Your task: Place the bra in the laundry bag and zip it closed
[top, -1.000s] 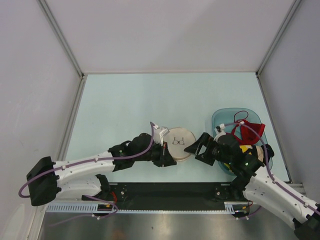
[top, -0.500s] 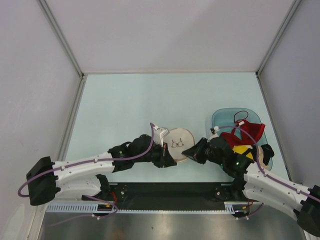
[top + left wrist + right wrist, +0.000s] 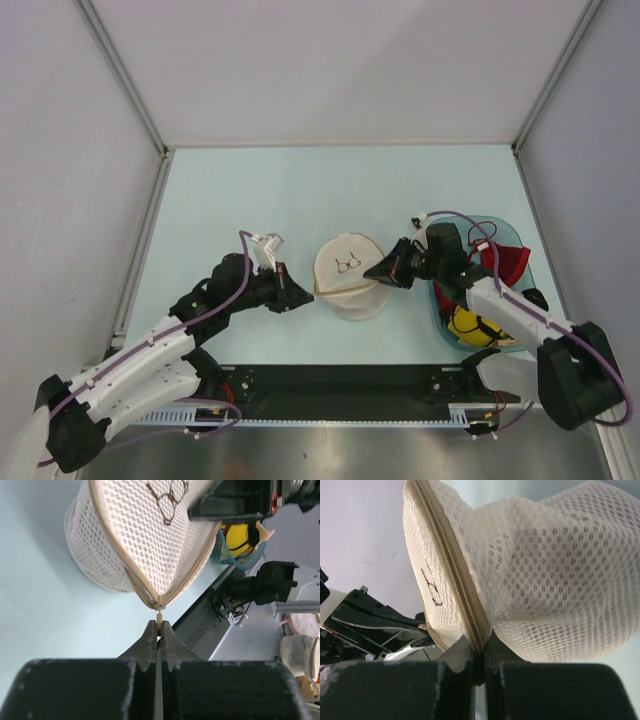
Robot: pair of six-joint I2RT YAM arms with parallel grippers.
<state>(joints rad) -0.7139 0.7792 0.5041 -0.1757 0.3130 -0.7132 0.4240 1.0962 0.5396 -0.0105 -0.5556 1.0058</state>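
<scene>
A pale mint counter (image 3: 250,200) sits boxed in by plain grey-white walls (image 3: 340,60) with metal corner posts (image 3: 120,75), evenly lit.

**A:** What fills the view?

**B:** The bag (image 3: 545,580). It is cream mesh with honeycomb holes all over, and it bulges to the right and upward.

**A:** And the gripper (image 3: 479,656)?

**B:** It is at the bottom, dark and blurred. Its fingers (image 3: 457,655) are pressed together, with the bag's rim pinched between them.

**A:** Where does the zip (image 3: 451,575) run?

**B:** It is a tan band slanting from the top edge, left of centre, down into the pinch.

**A:** Any marking?

**B:** A small dark logo (image 3: 432,586) sits on the flatter face left of the zip. It is seen too obliquely to read.

**A:** Behind the bag?

**B:** At lower left there are black parts (image 3: 370,622) with a white piece, partly hidden by the mesh. A pale wall (image 3: 360,530) is above them.
</scene>
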